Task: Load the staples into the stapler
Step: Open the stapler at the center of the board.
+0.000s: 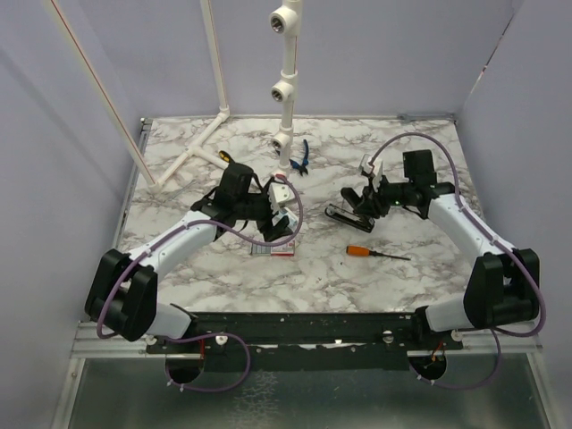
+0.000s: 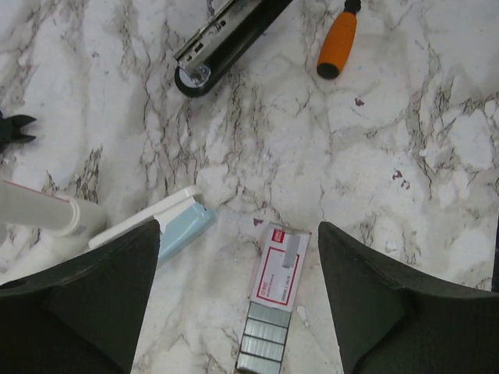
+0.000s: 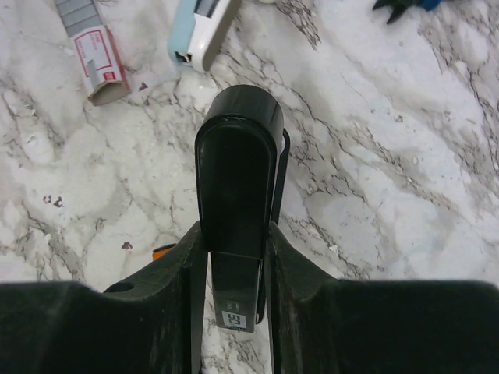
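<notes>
– Stapler (image 1: 347,218), overhead view: location and condition?
– Slim, black and glossy, lying right of centre on the marbled table (image 1: 223,277). My right gripper (image 1: 366,202) is on it. The staples (image 1: 275,249), a flat white box with red print and grey strips, lie left of centre, directly under my left gripper (image 1: 277,228). An orange-handled screwdriver (image 1: 362,252) lies nearer the arm bases than the stapler and apart from it. Blue-handled pliers (image 1: 301,161) lie farther back, beside white plastic piping (image 1: 286,85).
– Left wrist view?
– My left fingers (image 2: 101,304) stand wide apart, holding nothing and touching nothing. The box lies on the table between them, with ridged silvery strips protruding from its lower end. A pale teal and white bar (image 2: 183,226) lies just beside one finger. The stapler's rounded end, with its bright metal channel, shows at the top edge, well apart from the box.
– Right wrist view?
– My right fingers (image 3: 292,269) are drawn narrow and pressed against both sides of the stapler's smooth, round-ended black upper arm. The arm fills the gap between them. I cannot tell from this view whether the base rests on the table.
</notes>
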Controlling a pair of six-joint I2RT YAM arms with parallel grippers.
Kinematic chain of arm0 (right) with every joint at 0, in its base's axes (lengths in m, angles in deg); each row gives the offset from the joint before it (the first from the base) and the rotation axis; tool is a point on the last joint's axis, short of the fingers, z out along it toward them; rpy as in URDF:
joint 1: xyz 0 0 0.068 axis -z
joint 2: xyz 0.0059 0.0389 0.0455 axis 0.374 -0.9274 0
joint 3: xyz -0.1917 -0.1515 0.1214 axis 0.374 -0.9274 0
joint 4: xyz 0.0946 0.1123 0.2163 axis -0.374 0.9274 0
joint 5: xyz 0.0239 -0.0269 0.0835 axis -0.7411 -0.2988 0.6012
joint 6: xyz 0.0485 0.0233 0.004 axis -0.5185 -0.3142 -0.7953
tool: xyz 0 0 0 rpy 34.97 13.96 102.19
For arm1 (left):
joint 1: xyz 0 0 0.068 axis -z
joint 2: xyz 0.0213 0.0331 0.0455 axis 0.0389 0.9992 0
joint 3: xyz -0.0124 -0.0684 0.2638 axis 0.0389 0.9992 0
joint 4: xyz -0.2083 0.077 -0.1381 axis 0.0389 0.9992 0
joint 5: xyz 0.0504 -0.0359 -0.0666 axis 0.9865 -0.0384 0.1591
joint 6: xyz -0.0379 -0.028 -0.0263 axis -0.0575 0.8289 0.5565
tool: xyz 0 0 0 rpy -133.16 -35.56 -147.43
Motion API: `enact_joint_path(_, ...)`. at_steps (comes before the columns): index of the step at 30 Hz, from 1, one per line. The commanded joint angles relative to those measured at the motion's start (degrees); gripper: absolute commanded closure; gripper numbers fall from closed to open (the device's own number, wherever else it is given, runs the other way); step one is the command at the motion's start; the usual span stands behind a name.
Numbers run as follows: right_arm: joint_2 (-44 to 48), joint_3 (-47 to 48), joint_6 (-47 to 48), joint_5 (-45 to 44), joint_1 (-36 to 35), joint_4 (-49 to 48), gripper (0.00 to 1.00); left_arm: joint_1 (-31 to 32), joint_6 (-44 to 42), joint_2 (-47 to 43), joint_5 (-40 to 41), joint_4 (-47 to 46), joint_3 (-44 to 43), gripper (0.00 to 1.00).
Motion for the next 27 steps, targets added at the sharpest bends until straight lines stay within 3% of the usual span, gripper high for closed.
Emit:
enact_joint_path(1, 2.8, -0.1, 6.0, 10.6, -0.1, 1.1, 0.99, 1.1, 6.9, 3.2, -3.1, -8.9, -2.4, 0.18)
enact_joint_path(10, 1.3, -0.2, 21.3, 22.1, -0.2, 9.7, 0.99, 4.9, 2.3, 9.0, -4.6, -16.9, -3.4, 0.23)
enact_joint_path(16, -1.8, 1.9, 31.5, 21.4, -0.3, 17.3, 0.99, 7.4, -1.9, 15.5, -6.7, -17.1, -6.8, 0.28)
enact_joint_path(27, -3.1, 2.5, 36.9, 20.6, -0.2, 16.7, 0.99, 9.1, -5.6, 22.7, -7.8, -17.2, -9.5, 0.31)
